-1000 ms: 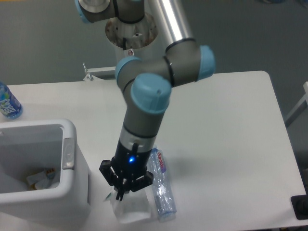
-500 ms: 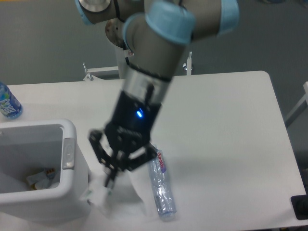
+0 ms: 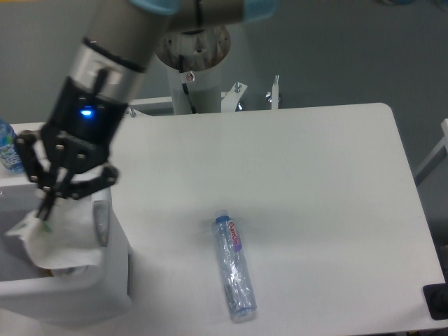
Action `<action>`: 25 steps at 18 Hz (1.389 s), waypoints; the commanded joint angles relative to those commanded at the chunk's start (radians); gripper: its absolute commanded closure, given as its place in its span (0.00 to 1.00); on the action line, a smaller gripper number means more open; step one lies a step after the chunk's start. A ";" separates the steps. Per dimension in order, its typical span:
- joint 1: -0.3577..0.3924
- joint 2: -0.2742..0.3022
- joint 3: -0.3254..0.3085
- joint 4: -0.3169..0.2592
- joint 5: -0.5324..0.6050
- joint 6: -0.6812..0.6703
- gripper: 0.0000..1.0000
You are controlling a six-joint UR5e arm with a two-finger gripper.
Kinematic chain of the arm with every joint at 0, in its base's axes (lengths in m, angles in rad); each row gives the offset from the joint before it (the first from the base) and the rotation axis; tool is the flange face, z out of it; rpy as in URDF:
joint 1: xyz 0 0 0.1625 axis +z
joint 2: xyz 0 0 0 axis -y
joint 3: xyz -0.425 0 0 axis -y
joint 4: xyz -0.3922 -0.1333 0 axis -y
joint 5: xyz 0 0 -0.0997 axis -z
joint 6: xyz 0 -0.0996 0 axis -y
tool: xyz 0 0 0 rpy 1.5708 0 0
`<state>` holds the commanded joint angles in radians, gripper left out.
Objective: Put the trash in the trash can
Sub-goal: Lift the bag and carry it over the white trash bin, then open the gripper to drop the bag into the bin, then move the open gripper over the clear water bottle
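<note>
Gripper (image 3: 47, 208) sits over the bin (image 3: 105, 280) at the surface's (image 3: 315, 182) left edge, fingers pinched on the top of the wrapper (image 3: 61, 238). Wrapper hangs straight below the gripper, bulk of it still above the bin's opening, partly hiding the inner wall. A small bit of it sticks out left of the fingertips. Grey tab (image 3: 101, 222) on the bin's right wall is just right of the wrapper.

Crinkled bottle (image 3: 234, 267) lies flat on the surface near the front edge, roughly mid-width, well apart from the gripper & bin, off to their right. Blue cap end points toward the back, label just behind the cap; body runs toward the front edge w/ a slight tilt right.

Upright blue-label bottle (image 3: 8, 148) stands at the left edge behind the bin, partly cut off by the frame & by the gripper.
</note>
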<state>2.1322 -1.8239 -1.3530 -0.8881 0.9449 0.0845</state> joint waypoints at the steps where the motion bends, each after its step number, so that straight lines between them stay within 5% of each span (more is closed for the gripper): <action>1: -0.003 0.005 -0.008 -0.002 0.002 -0.009 0.00; 6: 0.008 0.011 -0.005 -0.002 0.002 -0.012 0.00; 12: 0.113 -0.009 -0.014 0.000 0.031 0.001 0.00; 21: 0.238 -0.288 0.009 0.001 0.287 0.144 0.00; 25: 0.256 -0.348 -0.001 0.003 0.386 0.170 0.00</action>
<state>2.3884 -2.1720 -1.3545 -0.8851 1.3314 0.2545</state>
